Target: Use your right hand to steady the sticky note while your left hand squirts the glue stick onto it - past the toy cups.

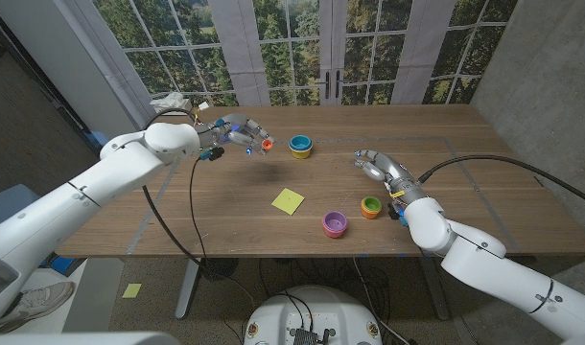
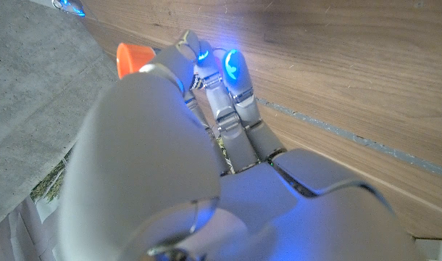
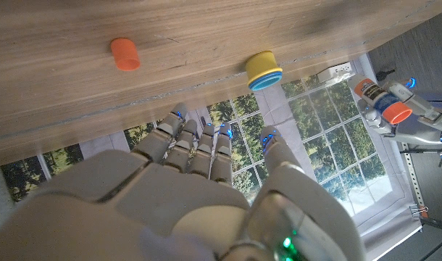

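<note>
- The right robot hand (image 3: 199, 196) reaches out, fingers apart, holding nothing.
- An orange cup (image 3: 124, 54) and a yellow-and-blue toy cup (image 3: 264, 70) sit on the wooden surface (image 3: 206, 36).
- The left robot hand (image 3: 417, 109) grips a glue stick (image 3: 380, 98).

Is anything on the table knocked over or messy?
No: an orange cup stands upright on the wooden table. The left hand holds the glue stick in the air. The yellow sticky note lies flat, and the cups look upright. Nothing looks spilled.

Wood table (image 1: 225, 206), sticky note (image 1: 288, 200), cups (image 1: 335, 223)
</note>
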